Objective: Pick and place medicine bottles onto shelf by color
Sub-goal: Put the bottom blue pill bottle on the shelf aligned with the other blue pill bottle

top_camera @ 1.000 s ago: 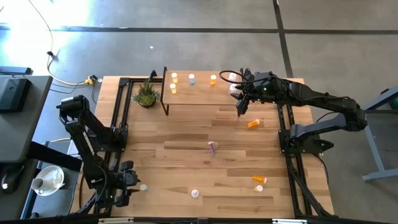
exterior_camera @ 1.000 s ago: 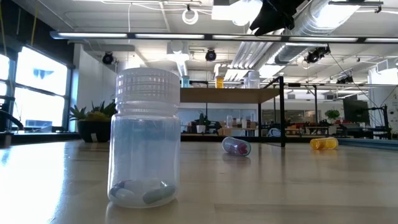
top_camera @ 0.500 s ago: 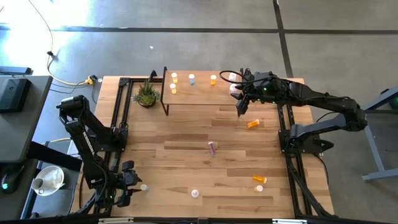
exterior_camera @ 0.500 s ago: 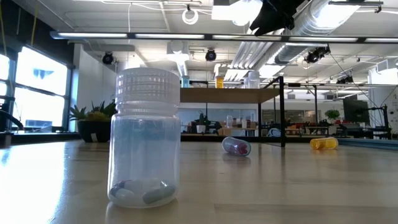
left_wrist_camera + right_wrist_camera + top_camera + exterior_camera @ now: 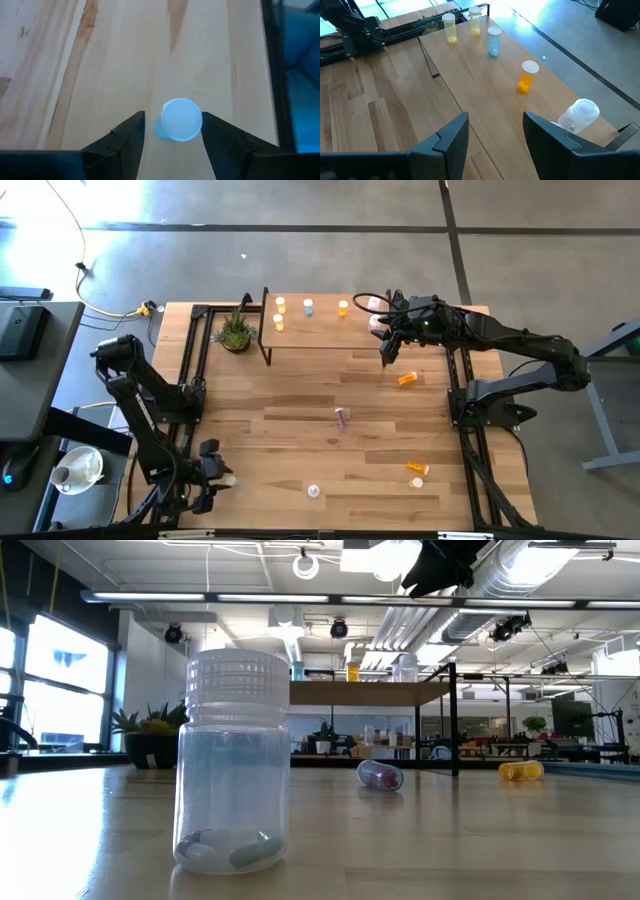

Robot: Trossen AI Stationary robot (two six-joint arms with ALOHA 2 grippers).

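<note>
Bright daylight, glare on floor (image 5: 130,205); ceiling lamps (image 5: 380,558) blown out; near bottle (image 5: 234,760) soft.

My two arms are dark, nearly black, built from rounded links with thick cylindrical joints. The left arm (image 5: 150,415) has a bulky rounded housing at its upper joint and slim matte segments below it. The right arm (image 5: 500,340) looks the same in finish, and a thin black cable loops out from its wrist end. The left gripper (image 5: 172,145) ends in two black fingers with flat, angular, chamfered faces and a faint sheen. The right gripper (image 5: 495,140) has matching black wedge-shaped fingers, smooth-surfaced, with no markings I can make out.
</note>
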